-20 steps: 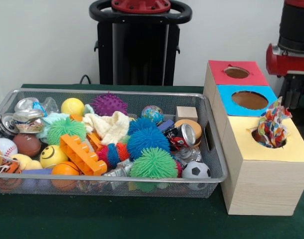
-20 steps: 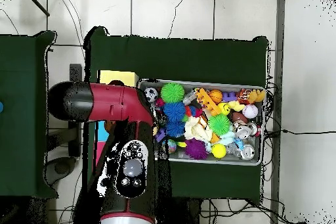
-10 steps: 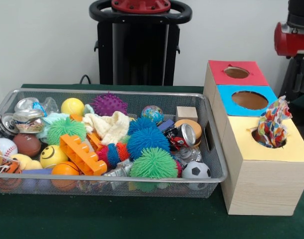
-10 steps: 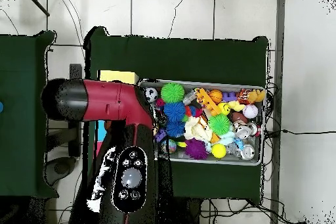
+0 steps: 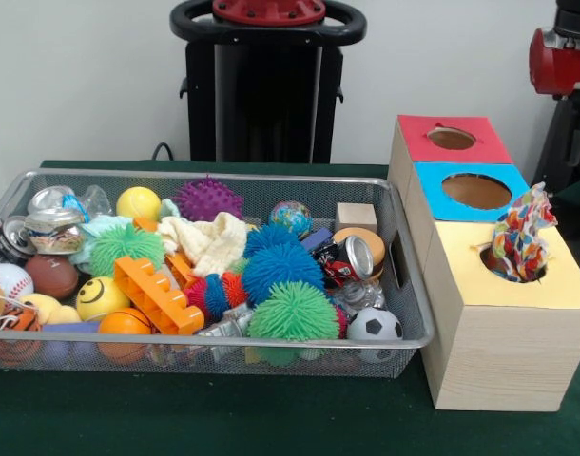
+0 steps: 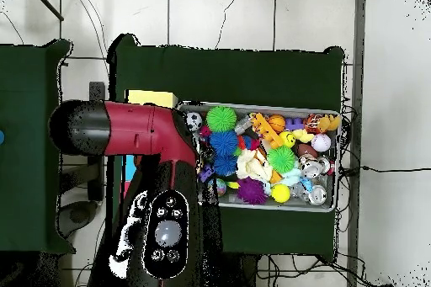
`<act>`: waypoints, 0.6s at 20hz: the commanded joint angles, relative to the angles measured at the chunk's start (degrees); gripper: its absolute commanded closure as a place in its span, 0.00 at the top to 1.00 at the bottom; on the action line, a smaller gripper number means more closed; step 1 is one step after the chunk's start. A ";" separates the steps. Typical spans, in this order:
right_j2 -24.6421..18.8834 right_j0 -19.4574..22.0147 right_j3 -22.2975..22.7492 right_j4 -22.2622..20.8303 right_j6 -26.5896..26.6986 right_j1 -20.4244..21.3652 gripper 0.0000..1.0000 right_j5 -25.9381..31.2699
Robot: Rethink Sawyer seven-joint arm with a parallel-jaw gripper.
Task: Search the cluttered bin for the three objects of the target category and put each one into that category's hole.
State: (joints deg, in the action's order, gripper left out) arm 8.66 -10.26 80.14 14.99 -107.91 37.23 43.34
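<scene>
Arm (image 5: 563,59) higher, patterned cloth (image 5: 518,237) well below

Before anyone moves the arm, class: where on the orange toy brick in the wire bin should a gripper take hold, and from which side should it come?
Probably from above, closing across the two long sides of the orange brick. It lies on top of the pile, tilted, studs up, and its straight side walls give flat faces. The yellow smiley ball and orange ball crowd its left long side, but a middle grip looks safest.
</scene>
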 commanded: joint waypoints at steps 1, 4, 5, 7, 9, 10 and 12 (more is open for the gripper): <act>-2.67 0.95 4.08 0.94 -11.15 -2.31 0.00 -1.55; -0.73 0.07 2.44 -1.04 -11.49 -3.57 0.00 -0.74; 0.90 -0.55 0.86 -2.63 -11.56 -4.15 0.00 0.73; 1.99 -0.59 -0.13 -3.65 -11.02 -4.35 0.00 1.96; 2.67 -0.45 -0.74 -4.23 -10.47 -4.61 0.00 2.48; 2.72 -0.38 -0.67 -4.25 -10.40 -4.63 0.00 2.29; 2.79 -0.31 -0.79 -4.20 -10.55 -4.95 0.00 1.75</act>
State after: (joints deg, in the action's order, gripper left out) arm 11.12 -11.15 79.60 13.22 -107.91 35.81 43.34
